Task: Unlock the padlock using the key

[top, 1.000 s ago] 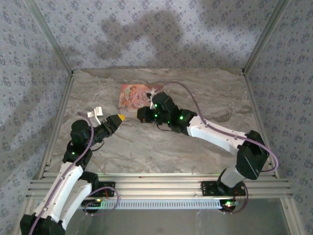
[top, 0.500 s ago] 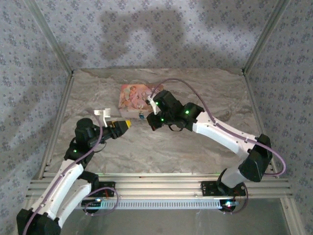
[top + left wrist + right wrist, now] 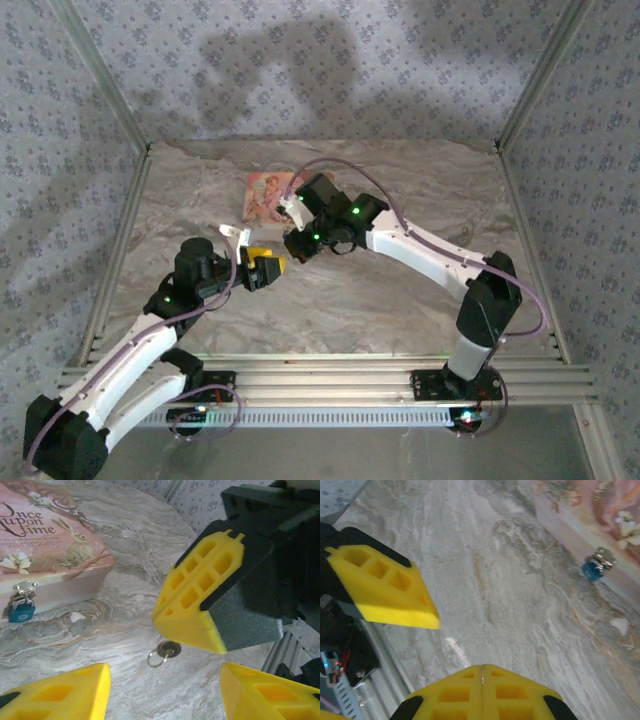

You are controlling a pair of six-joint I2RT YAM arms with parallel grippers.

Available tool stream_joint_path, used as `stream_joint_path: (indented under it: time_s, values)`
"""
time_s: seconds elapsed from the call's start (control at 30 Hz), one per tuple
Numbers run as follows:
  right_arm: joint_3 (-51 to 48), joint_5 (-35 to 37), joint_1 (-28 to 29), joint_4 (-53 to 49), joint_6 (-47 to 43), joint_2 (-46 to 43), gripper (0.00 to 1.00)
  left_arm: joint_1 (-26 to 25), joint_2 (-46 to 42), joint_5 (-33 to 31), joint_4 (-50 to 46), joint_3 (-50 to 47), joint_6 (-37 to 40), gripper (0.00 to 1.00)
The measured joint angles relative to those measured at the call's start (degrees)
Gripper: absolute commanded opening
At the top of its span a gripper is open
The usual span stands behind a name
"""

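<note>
The key [image 3: 168, 650], a dark round head with a small ring [image 3: 155, 658], hangs under the closed tips of my right gripper [image 3: 186, 630], well above the marble. In the right wrist view a thin silver edge of the key [image 3: 482, 675] shows between the pressed-together fingers of my right gripper [image 3: 482, 672]. My left gripper [image 3: 165, 680] stands open right below and in front of the key, nothing between its fingers. The blue padlock [image 3: 21, 611] hangs shut on the hasp of a pink tin box [image 3: 50, 545], to the left. From above, left gripper [image 3: 268, 268] and right gripper [image 3: 293, 249] nearly meet.
The pink tin box [image 3: 262, 195] sits at the back centre of the marble table [image 3: 400, 300]. Aluminium rails [image 3: 320, 375] run along the near edge. Patterned walls close in the back and both sides. The padlock [image 3: 594, 570] faces the open table.
My right gripper has turned almost in place with the key. The left arm has reached forward and right to meet it, and its jaws have opened a little wider.
</note>
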Motion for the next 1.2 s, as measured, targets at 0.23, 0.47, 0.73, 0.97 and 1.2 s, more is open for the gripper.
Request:
stream_joint_path:
  time_s: [0.23, 0.47, 0.73, 0.97, 1.2]
  values:
    - [1.1, -4.2, -1.5, 0.2, 0.2, -1.3, 0.0, 3.2, 6.8, 8.3, 1.8, 5.0, -1.1, 0.55]
    - [-5.2, -8.7, -5.5, 4.3, 2.9, -5.1, 0.0, 4.5, 19.6, 20.6, 11.2, 6.8, -5.2, 0.44]
    - [-7.1, -11.0, -7.4, 7.1, 6.0, -6.6, 0.0, 4.2, 22.2, 23.1, 15.7, 8.1, -5.6, 0.4]
    - [-9.9, -11.6, -8.0, 9.4, 8.9, -8.0, 0.0, 3.5, 24.1, 23.1, 17.8, 8.1, -5.6, 0.48]
    - [-10.5, -11.3, -8.2, 9.7, 11.1, -8.2, 0.0, 3.3, 25.1, 23.0, 17.9, 8.1, -5.1, 0.53]
